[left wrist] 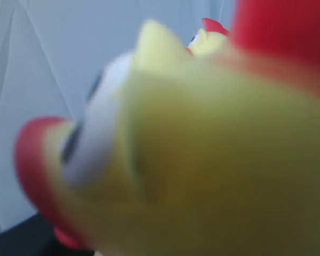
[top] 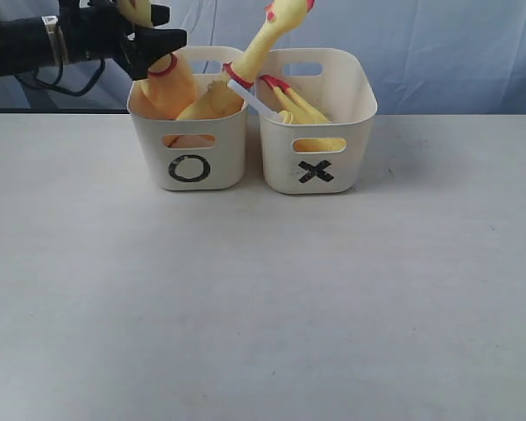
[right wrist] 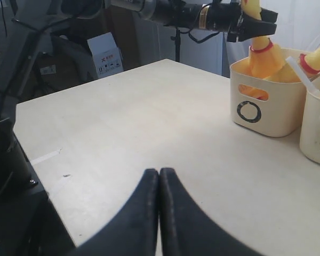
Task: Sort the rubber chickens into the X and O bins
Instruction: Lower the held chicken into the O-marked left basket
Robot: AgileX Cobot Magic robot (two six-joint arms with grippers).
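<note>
Yellow rubber fills both tubs. Of the rubber chickens, the first chicken [top: 171,88] stands nearly upright at the left end of the O bin [top: 232,149]. Its red neck band sits just above the rim and its head pokes up past the left gripper [top: 158,26]. The black jaws sit on either side of that neck, partly spread, but I cannot tell whether they press on it or merely flank it. The left wrist camera sees little beyond a blurred close view of this chicken's head [left wrist: 202,160], with a white eye and red comb.

The second chicken [top: 267,39] has its body in the same bin and leans out to the right. Its neck crosses above the gap between the tubs and its red-combed head is high over the X bin [top: 351,149]. The third chicken [top: 305,110] lies low inside the X bin, tilted, with its red feet near the left wall.

Both bins stand side by side, almost touching, at the far side of the pale table [top: 263,307], with their marks facing forward. The right gripper [right wrist: 159,172] hovers over the bare tabletop well away from the bins, its two dark fingers pressed together with nothing between them.
</note>
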